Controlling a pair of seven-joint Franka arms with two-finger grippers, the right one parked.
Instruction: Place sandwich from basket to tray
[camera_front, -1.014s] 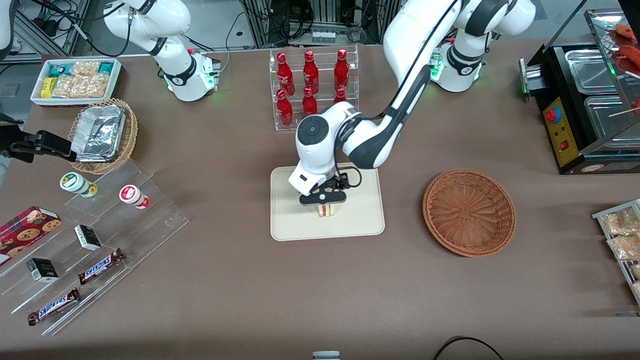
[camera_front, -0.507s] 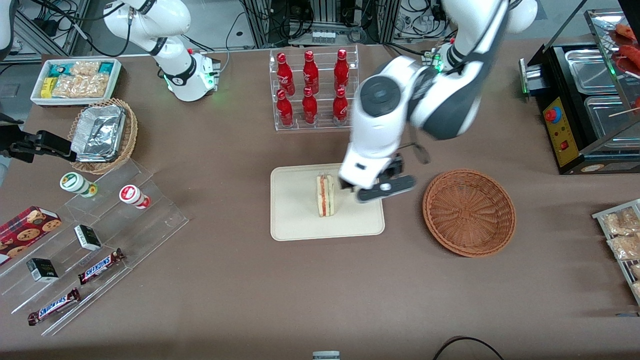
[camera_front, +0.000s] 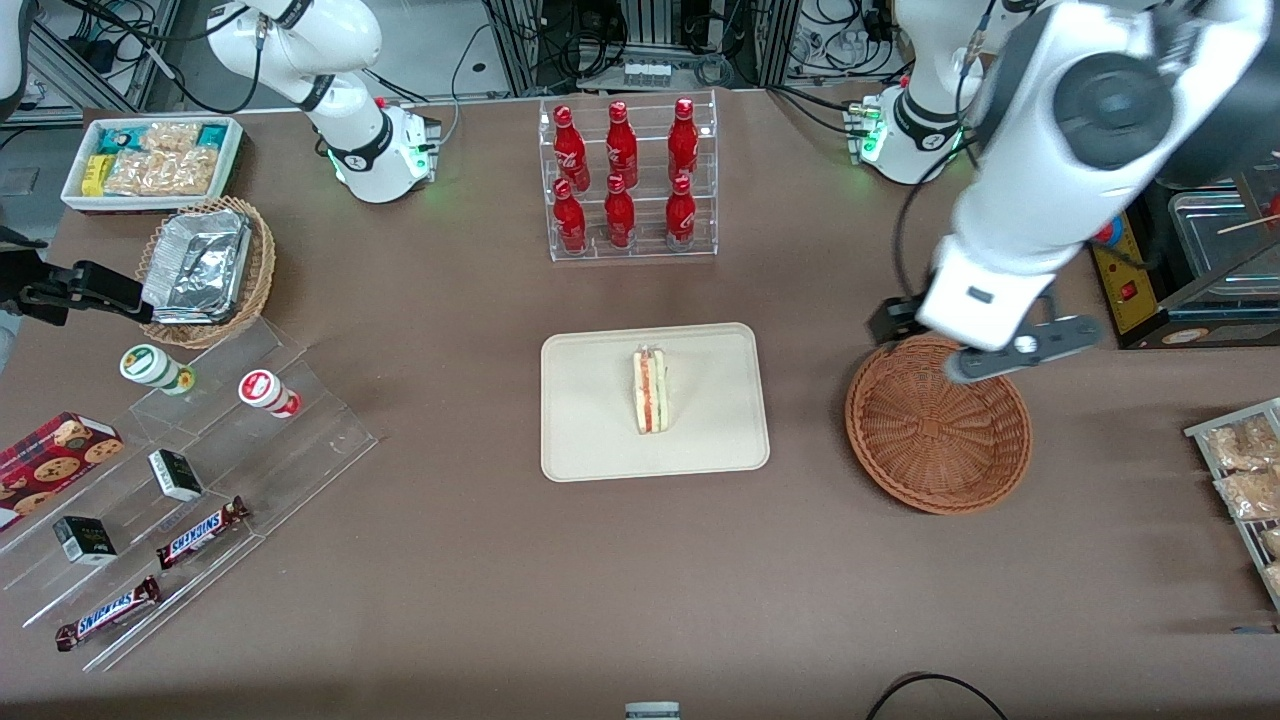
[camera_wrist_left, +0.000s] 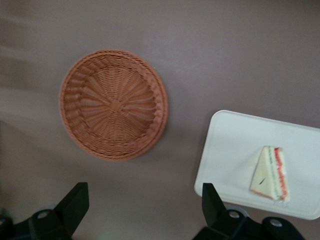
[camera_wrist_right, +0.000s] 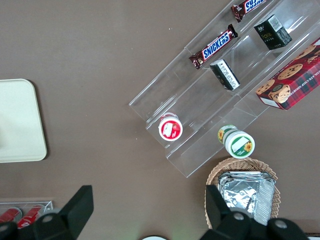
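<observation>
The sandwich (camera_front: 650, 390) stands on its edge in the middle of the cream tray (camera_front: 590, 440), its red-orange filling stripe facing up; it also shows as the sandwich (camera_wrist_left: 270, 173) on the tray (camera_wrist_left: 235, 145). The reddish-brown wicker basket (camera_front: 938, 425) holds nothing; its woven bottom shows in the basket (camera_wrist_left: 113, 104). My left gripper (camera_front: 985, 345) hangs high over the basket's rim farthest from the front camera, well away from the tray. Its fingers (camera_wrist_left: 76, 202) stand wide apart with nothing between them, so the gripper (camera_wrist_left: 145, 205) is open.
A clear rack of red bottles (camera_front: 625, 180) stands farther from the front camera than the tray. A black food warmer (camera_front: 1180, 200) sits at the working arm's end. Acrylic steps with snack bars (camera_front: 180, 480), a foil-tray basket (camera_front: 205, 270) and a snack bin (camera_front: 150, 160) lie toward the parked arm's end.
The gripper let go of the sandwich on the tray, rose, and swung away toward the working arm's end, ending above the basket. The sandwich stays on the tray.
</observation>
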